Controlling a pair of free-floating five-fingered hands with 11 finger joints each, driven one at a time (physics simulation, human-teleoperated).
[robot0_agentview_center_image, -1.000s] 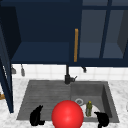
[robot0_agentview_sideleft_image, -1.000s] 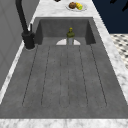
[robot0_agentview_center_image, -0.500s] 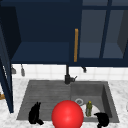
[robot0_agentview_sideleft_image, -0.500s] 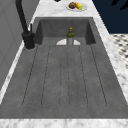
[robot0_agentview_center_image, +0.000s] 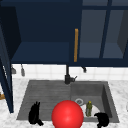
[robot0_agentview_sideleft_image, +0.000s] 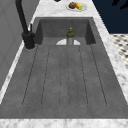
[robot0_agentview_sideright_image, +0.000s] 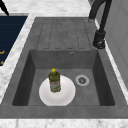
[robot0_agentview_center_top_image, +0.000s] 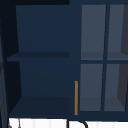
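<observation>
A small green bottle (robot0_agentview_sideright_image: 54, 81) with a yellow cap stands upright on a white plate (robot0_agentview_sideright_image: 67, 93) in the sink basin (robot0_agentview_sideright_image: 100, 82); the bottle (robot0_agentview_center_image: 89, 108) also shows in the front view and, as the bottle (robot0_agentview_sideleft_image: 70, 36), from the left side. My left hand (robot0_agentview_center_image: 34, 115) hovers over the front of the draining board, fingers straight and pointing up. At the basin's front right corner my right hand (robot0_agentview_center_image: 102, 119) floats with its fingers curled, holding nothing. A big red ball (robot0_agentview_center_image: 67, 114) sits between the two hands at the front edge.
The black tap (robot0_agentview_center_image: 67, 77) rises behind the sink. The ribbed draining board (robot0_agentview_sideleft_image: 65, 75) lies left of the basin. A plate of fruit (robot0_agentview_sideleft_image: 76, 6) rests on the counter beyond. Above, the wall cabinet's left door stands open, with an orange handle (robot0_agentview_center_top_image: 76, 97) on the right door.
</observation>
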